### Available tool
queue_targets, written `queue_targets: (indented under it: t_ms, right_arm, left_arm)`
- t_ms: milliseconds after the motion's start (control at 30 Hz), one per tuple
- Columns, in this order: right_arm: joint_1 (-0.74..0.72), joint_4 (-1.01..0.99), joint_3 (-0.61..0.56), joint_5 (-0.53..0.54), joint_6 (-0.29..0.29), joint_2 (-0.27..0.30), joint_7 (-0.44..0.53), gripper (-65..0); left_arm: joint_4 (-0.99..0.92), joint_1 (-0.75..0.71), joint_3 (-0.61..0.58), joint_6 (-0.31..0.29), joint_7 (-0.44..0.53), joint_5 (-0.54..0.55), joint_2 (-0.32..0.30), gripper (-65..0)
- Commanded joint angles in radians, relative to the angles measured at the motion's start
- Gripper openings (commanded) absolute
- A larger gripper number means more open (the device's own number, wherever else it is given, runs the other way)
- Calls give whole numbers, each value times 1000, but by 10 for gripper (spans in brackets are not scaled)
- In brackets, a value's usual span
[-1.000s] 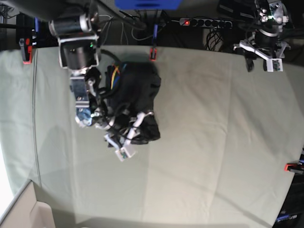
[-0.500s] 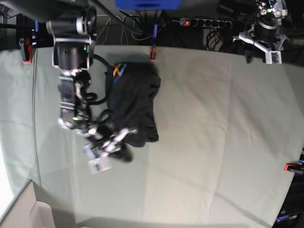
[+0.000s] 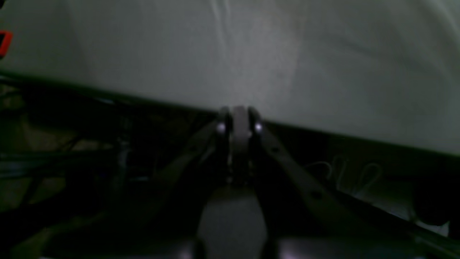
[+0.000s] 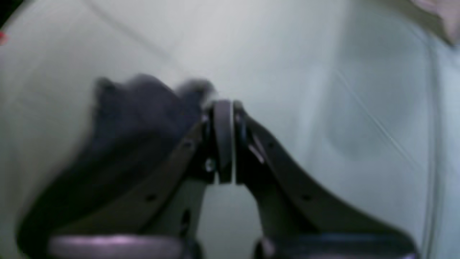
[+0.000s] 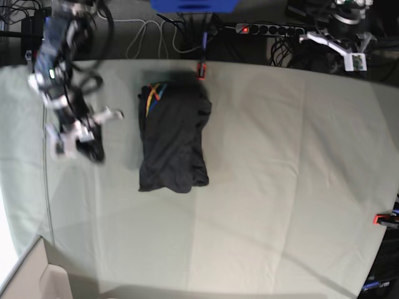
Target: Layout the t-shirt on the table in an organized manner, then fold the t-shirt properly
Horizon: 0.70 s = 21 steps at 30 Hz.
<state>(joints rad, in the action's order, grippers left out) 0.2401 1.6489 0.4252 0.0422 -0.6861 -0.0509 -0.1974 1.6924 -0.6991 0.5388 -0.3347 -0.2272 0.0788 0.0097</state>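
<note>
The dark charcoal t-shirt (image 5: 173, 137) lies as a folded, roughly rectangular bundle on the pale grey-green table (image 5: 280, 162), with its multicoloured mark (image 5: 153, 96) at the far end near the collar. My right gripper (image 5: 84, 140) is to the left of the shirt, clear of it, with its fingers pressed together and empty (image 4: 222, 108). The shirt shows as a blurred dark shape (image 4: 136, 104) in the right wrist view. My left gripper (image 5: 340, 50) is shut and empty (image 3: 239, 115) over the table's far right edge.
Red clamps sit at the far edge (image 5: 201, 68) and the right edge (image 5: 381, 219). Cables and a power strip (image 5: 268, 29) lie behind the table. A pale box corner (image 5: 31, 274) is at the near left.
My right gripper has left the shirt's near end and drawn away to the left and back. The shirt has settled into a flatter folded bundle. The left arm has pulled back slightly.
</note>
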Motion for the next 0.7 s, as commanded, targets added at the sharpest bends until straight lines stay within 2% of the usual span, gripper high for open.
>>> queue_targets:
  t_ms: [0,167,333,533,667]
  right_arm:
    - [26,33,19,23,-12,1,26,-650]
    - [180,60,83,25,-12,-5,31,-650]
    - [315,80,88,26,-12,-10,34,-650]
    - [465,103,82,143,-12,-27,34,-650]
    - [509,66,80,144,-12,-30,34,-650]
  left_arm:
    - [18,-23,-1,1,24,8,-4,-650]
    - [-8,-32,-3,1,25,8,20,-648]
    - [-64,-23,-4,1,25,8,20,-648]
    - [-153,-21,-78,-1,27,8,-9,-648]
    - [-274,28,-96,-1,28,8,-10,-648]
